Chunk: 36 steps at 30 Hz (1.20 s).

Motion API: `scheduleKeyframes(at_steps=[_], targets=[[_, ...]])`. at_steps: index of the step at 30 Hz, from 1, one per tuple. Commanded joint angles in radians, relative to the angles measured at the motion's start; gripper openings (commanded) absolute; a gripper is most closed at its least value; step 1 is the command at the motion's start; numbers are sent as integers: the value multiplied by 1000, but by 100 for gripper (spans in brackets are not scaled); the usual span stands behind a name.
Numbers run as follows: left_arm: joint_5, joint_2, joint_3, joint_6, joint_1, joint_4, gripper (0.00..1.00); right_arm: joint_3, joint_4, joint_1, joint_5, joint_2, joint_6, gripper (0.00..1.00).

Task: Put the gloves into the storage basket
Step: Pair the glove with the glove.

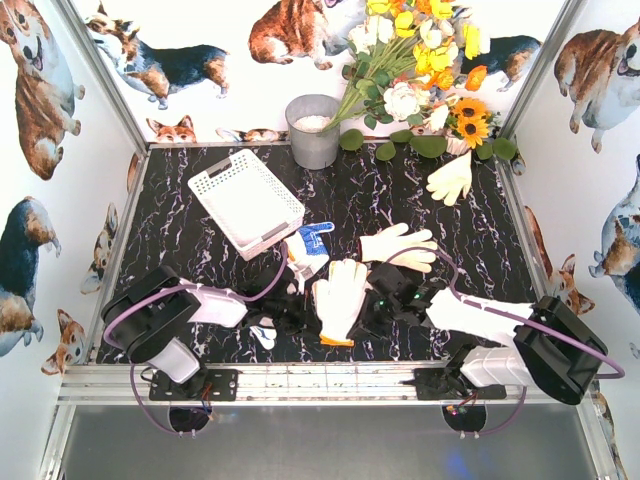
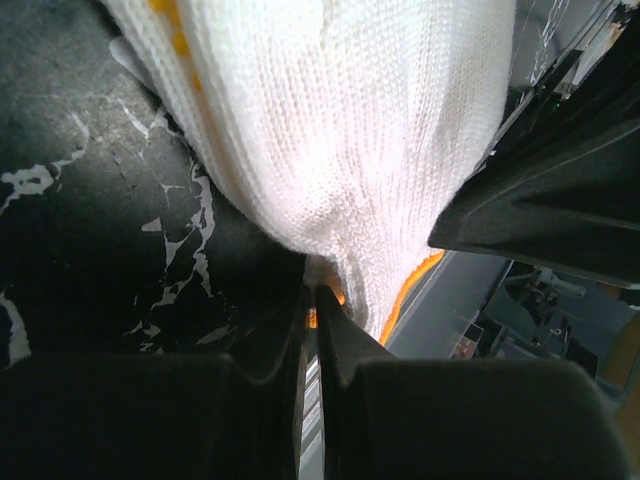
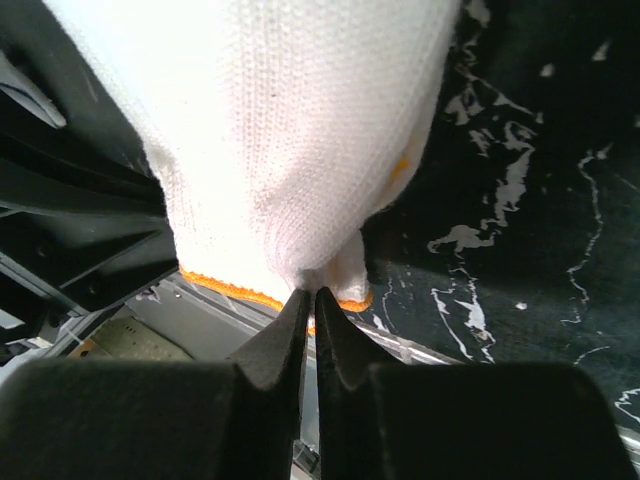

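Note:
A white knit glove with an orange cuff (image 1: 340,295) lies between my two arms near the front of the table. My left gripper (image 1: 312,318) is shut on its cuff edge from the left; in the left wrist view the knit (image 2: 350,120) fills the frame above the closed tips (image 2: 316,295). My right gripper (image 1: 368,315) is shut on the same cuff (image 3: 290,130) from the right, its tips (image 3: 311,297) pinching the fabric. The white storage basket (image 1: 262,232) sits at the back left, with nothing in it. A blue-and-white glove (image 1: 312,243) lies by its near corner.
A cream glove (image 1: 398,245) lies right of centre and another (image 1: 452,178) at the back right. A grey metal bucket (image 1: 313,130) and a bunch of flowers (image 1: 420,60) stand at the back.

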<state>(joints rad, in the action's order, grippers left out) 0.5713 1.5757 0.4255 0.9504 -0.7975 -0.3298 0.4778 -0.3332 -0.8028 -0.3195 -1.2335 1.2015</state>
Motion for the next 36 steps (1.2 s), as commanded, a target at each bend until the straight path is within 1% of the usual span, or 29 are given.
scheduleKeyframes(at_steps=[1, 8, 15, 16, 18, 19, 21, 23, 25, 27, 30, 32, 34, 36], targets=[[-102, 0, -49, -33, -8, 118, 0, 64, 36, -4, 16, -5, -23, 0], [-95, -12, -51, -34, -14, 138, 0, 92, 50, -3, 39, -25, -31, 0], [-138, -57, -44, -31, -16, 167, 0, 99, 72, 0, 65, -96, -45, 0], [-143, -60, -36, -36, -16, 185, 2, 100, 72, 0, 64, -106, -48, 0], [-169, -79, -27, -43, -17, 225, 17, 101, 82, 1, 52, -117, -46, 0], [-185, -91, -23, -48, -19, 245, 24, 98, 92, 1, 45, -119, -41, 2], [-213, -121, -21, -54, -19, 287, 31, 89, 117, 1, 36, -111, -26, 9], [-242, -158, -27, -56, -19, 315, 38, 89, 105, 1, 46, -92, -25, 14], [-279, -203, -29, -62, -19, 355, 47, 111, 30, 0, 79, -71, -47, 20], [-321, -257, -34, -67, -19, 400, 55, 147, -59, 1, 118, -53, -77, 31], [-397, -340, -23, -87, -19, 492, 62, 187, -146, 1, 154, -12, -110, 41], [-441, -401, -6, -108, -18, 546, 66, 209, -183, 1, 176, 19, -125, 52], [-495, -465, 12, -121, -19, 605, 71, 231, -223, 4, 194, 49, -146, 60], [-564, -522, 34, -126, -18, 645, 74, 256, -271, 12, 217, 80, -175, 63]])
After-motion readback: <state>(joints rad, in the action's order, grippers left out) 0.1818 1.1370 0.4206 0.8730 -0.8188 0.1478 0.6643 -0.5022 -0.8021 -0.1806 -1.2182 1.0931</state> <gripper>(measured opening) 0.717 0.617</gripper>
